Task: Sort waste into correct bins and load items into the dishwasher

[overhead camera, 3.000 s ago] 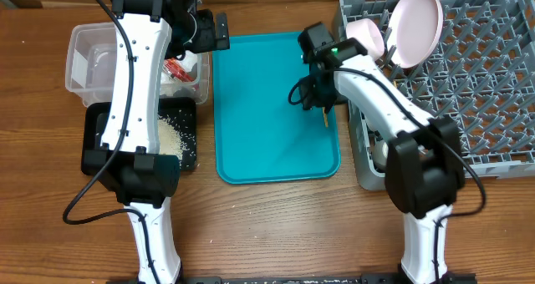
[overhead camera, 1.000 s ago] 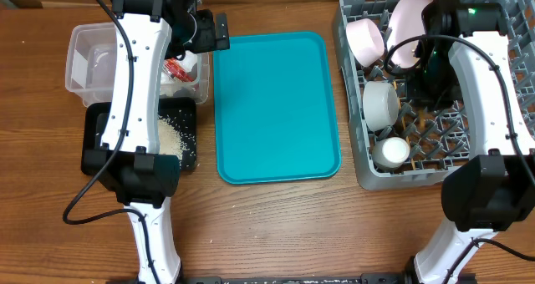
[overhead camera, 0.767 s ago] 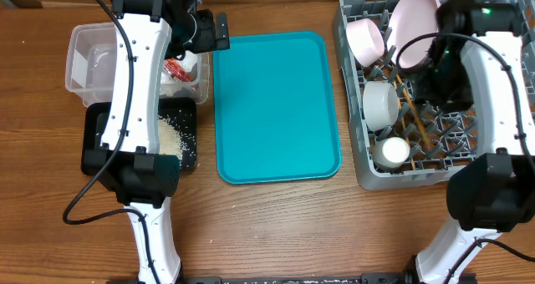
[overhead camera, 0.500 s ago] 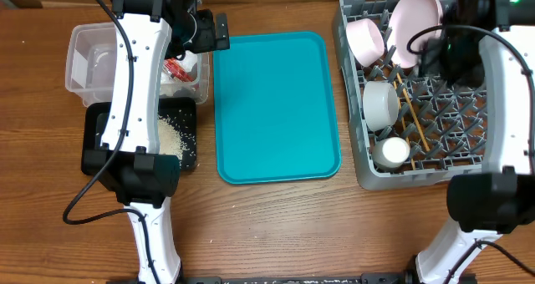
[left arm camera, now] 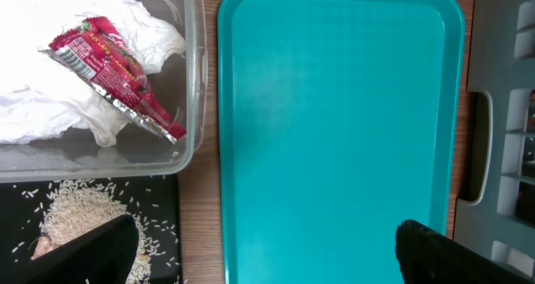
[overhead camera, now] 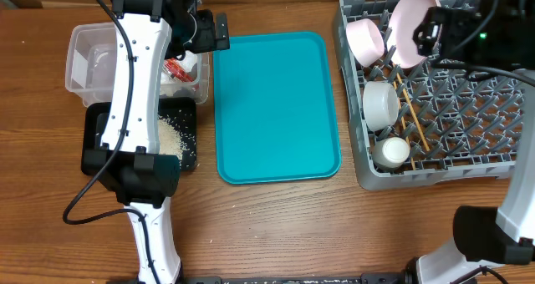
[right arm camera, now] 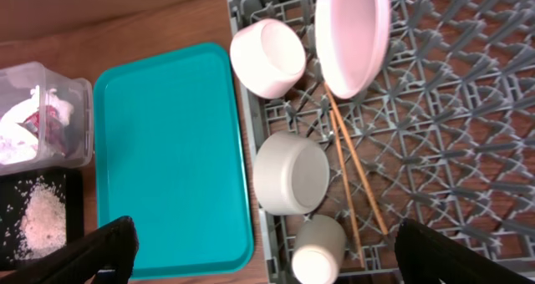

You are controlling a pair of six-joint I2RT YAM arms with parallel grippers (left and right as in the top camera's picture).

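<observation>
Well, chopsticks (right arm camera: 354, 163) inside grey rack (right arm camera: 468, 175).

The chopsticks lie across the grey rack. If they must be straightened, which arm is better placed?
Right. Its open gripper hangs above the rack with the chopsticks in its view. The left gripper, also open, is beside the tub, with the teal tray between it and the rack.

dish rack (overhead camera: 468, 134) cut off right, black tray (overhead camera: 91, 129) half-hidden

Two bowls (right arm camera: 267, 57), two chopsticks (right arm camera: 355, 171) — one plate (right arm camera: 351, 33), cup (right arm camera: 318, 249), rack (right arm camera: 468, 134), teal tray (right arm camera: 167, 167), tub (left arm camera: 194, 67), black tray (overhead camera: 90, 121)
</observation>
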